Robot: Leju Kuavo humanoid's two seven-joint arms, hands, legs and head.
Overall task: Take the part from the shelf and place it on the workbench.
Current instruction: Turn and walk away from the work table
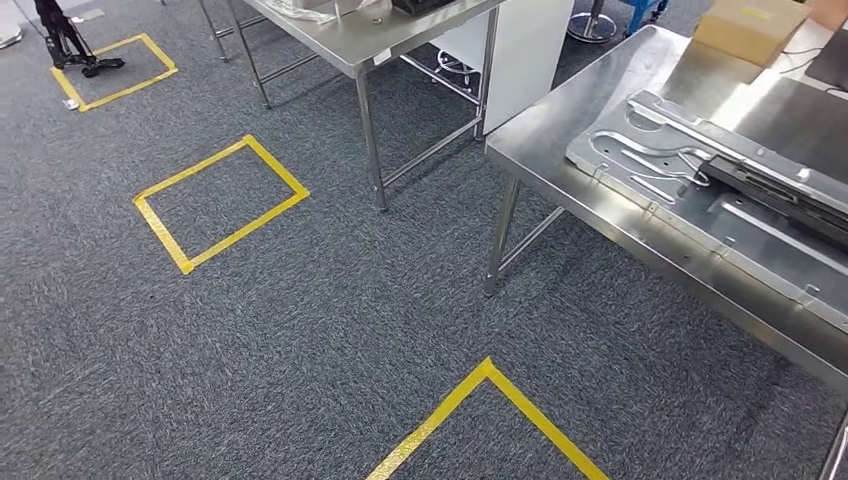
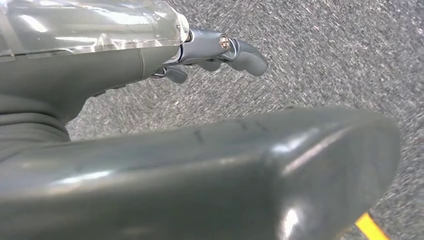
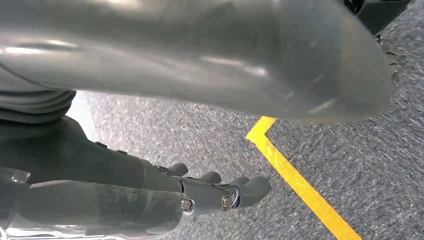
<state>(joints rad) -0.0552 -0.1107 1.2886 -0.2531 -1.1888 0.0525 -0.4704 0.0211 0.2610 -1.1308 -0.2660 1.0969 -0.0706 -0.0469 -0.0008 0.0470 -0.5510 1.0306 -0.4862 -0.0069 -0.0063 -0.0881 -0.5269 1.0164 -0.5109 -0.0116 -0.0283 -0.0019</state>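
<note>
Nearest the lens, the left hand [image 2: 210, 55] hangs over speckled grey carpet [image 2: 325, 55], its smooth grey thumb large in front and its darker fingers [image 2: 245, 52] loosely extended, holding nothing. The right hand [image 3: 215, 192] is likewise released and empty, with a strip of glossy yellow floor tape [image 3: 300, 182] just beyond its fingertips. Neither hand carries a part. In the head view, a flat stamped sheet-metal part [image 1: 700, 200] with ribs and cut-outs lies on the brushed steel workbench [image 1: 560, 130], well apart from both hands. No shelf can be identified, so I cannot tell whether this is the delivered part.
</note>
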